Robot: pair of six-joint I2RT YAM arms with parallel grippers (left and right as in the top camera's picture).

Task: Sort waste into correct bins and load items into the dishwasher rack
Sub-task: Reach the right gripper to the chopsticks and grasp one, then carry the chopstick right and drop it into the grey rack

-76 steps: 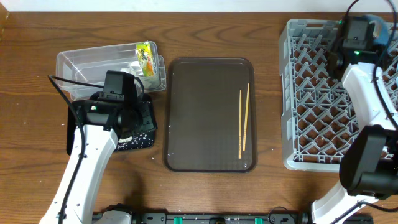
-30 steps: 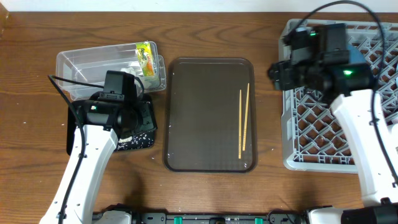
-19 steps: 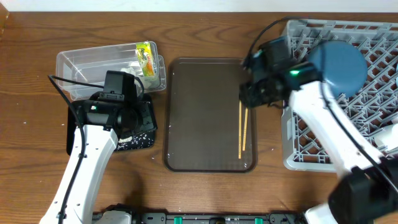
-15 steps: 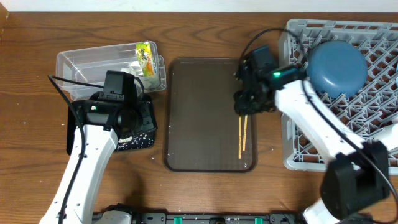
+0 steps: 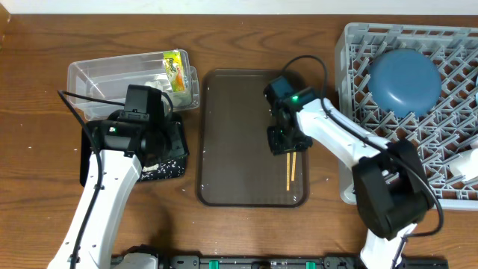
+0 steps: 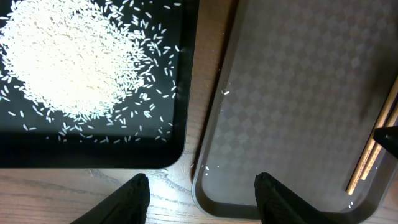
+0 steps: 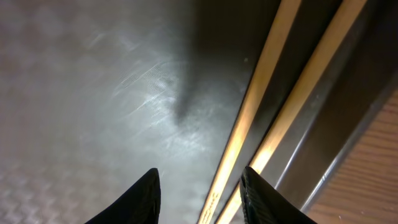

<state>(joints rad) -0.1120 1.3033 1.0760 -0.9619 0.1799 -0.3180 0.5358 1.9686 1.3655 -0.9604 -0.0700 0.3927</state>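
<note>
Chopsticks (image 5: 289,172) lie side by side toward the right of the brown tray (image 5: 231,134): thin, light, stiff, likely to roll. My right gripper (image 7: 200,180) hangs just over them, jaws apart and empty; I'd pinch just one near mid-length.

Dark-blue round plate (image 5: 405,81), grey lattice-grid plastic rack (image 5: 448,127). Pale thin wooden chopsticks (image 5: 290,172), brown diamond-textured serving tray (image 5: 231,134). White rice grains (image 6: 68,62), shallow black tray (image 6: 93,152).
</note>
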